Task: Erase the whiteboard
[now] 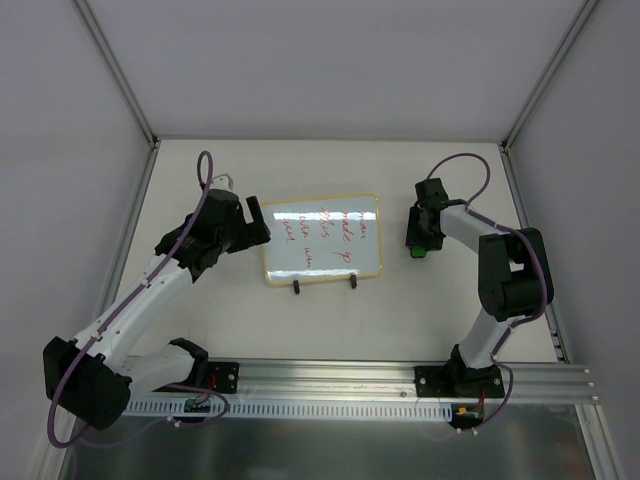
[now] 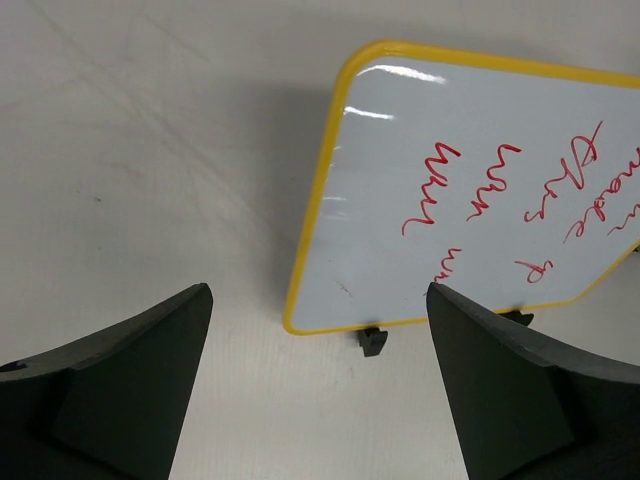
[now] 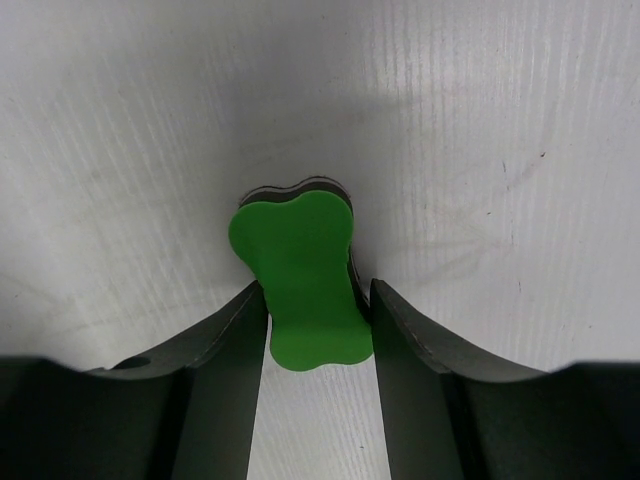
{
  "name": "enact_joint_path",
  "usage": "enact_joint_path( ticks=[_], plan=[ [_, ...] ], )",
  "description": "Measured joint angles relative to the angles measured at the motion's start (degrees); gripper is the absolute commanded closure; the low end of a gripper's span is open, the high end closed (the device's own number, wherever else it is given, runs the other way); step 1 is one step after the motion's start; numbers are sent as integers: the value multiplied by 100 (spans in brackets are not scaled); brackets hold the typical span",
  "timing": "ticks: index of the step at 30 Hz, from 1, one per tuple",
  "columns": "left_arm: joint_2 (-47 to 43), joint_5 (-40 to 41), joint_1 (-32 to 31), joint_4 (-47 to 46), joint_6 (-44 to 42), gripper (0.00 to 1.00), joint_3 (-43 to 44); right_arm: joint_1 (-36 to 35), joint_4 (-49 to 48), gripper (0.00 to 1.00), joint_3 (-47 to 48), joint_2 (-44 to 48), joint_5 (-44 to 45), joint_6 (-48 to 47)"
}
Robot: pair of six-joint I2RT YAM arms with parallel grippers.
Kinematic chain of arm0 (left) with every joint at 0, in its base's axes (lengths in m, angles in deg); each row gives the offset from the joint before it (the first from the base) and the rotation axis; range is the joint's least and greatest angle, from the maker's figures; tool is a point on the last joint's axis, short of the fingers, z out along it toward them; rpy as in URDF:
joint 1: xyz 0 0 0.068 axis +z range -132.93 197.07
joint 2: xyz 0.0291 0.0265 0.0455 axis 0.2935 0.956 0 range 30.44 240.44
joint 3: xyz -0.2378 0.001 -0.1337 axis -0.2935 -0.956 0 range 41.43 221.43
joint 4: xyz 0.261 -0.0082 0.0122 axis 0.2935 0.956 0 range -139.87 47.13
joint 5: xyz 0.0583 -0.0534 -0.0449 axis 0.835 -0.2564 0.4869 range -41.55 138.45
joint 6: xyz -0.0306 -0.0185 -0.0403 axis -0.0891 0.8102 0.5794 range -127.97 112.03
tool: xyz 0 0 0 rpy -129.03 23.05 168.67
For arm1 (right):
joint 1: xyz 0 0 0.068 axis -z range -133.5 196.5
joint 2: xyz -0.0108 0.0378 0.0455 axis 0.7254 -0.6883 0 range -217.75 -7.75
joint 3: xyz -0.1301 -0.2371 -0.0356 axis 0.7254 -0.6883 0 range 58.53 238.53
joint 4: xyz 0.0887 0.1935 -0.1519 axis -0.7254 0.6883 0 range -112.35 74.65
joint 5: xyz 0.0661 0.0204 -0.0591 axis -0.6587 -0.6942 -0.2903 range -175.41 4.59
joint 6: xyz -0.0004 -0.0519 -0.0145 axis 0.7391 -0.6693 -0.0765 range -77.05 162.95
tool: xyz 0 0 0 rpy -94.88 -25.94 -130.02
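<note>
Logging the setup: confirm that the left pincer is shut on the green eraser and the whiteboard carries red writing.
Wrong arm: the right pincer is the one shut on the green eraser, as the right wrist view shows; the left pincer is open. The whiteboard does carry red writing.

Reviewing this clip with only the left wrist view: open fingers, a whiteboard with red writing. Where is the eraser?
Observer: The green eraser is clamped between the fingers of the right gripper, as the right wrist view shows.
Operator: Is it on the whiteboard?
Observer: No. In the top view the right gripper is off to the right of the whiteboard, apart from it.
Operator: And the left arm?
Observer: The left gripper sits beside the whiteboard's left edge.
</note>
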Motion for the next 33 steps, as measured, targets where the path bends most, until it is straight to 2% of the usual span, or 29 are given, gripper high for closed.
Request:
enact_joint_path(
  ticks=[6,13,14,17,23,24,28,33],
  plan=[
    [-160,-203,490,-46,-424,13,-125,0,-28,53,0,0,2,0],
    [-282,-940,988,-509,-737,16,-737,0,-42,54,13,-9,2,-2],
    [-282,-1054,1036,-570,-767,16,-820,0,-46,58,33,-15,2,-2],
    [-282,-1283,1093,-739,-839,16,-966,0,-76,60,63,-15,4,-2],
    [-286,-1679,1132,-1222,-953,18,-1187,-39,-83,82,52,22,57,-57],
    [-286,-1731,1169,-1340,-975,19,-1261,-52,-85,82,35,66,72,-76],
    [-286,-1978,1314,-1679,-1005,25,-1541,-155,-79,84,-227,605,195,-210],
    [-146,-2227,1429,-2090,-1078,32,-1637,-468,-46,84,-437,1853,328,-507]
  ],
)
